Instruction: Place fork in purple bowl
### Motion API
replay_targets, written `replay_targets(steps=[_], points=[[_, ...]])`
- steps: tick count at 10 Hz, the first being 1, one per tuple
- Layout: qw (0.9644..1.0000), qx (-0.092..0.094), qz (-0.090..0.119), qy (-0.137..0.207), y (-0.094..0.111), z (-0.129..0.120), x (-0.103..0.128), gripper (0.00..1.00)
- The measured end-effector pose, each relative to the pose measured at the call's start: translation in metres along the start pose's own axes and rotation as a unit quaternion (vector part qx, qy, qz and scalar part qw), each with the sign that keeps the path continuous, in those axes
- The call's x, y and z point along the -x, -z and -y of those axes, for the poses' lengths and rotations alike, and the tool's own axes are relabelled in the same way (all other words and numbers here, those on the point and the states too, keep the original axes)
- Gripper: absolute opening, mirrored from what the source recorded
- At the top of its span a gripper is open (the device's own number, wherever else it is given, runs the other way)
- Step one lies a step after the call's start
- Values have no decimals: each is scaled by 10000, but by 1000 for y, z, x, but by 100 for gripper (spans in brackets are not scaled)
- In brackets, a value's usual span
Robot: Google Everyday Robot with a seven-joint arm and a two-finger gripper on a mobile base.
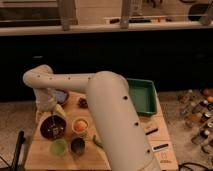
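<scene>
**Q:** Where does the fork lie?

**A:** The fork (54,125) shows as a thin pale streak inside the purple bowl (44,131). It slants from the bowl's far rim toward its middle. The bowl stands at the left end of the wooden desk (39,156).

**Q:** And the claw?

**A:** The claw (54,111) hangs just above the bowl's far rim, at the end of the white arm (105,100). The arm reaches in from the lower right, runs left, then bends downward. The claw is released and grasps nothing. Whether its tips touch the fork's upper end cannot be told.

**Q:** What surrounds the bowl?

**A:** Just right of it stands a small dish holding something orange (80,125). In front, toward the desk's near edge, a green cup (58,146) and a dark cup (77,145) stand side by side. A green pepper (96,141) lies to their right, against the arm. Behind the claw, a bluish-lavender bowl (62,95) is partly hidden by the arm.

**Q:** Farther out?

**A:** A green tray (144,95) rests at the desk's far right corner, well apart from the bowl. Small bottles (200,117) stand on the floor beyond the desk's right edge.
</scene>
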Motion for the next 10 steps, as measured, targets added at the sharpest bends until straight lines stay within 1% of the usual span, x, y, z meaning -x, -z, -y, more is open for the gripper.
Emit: replay_targets(steps=[3, 10], points=[[10000, -16, -84, 10, 2, -2, 1, 80], [10000, -15, -81, 12, 2, -2, 2, 80]])
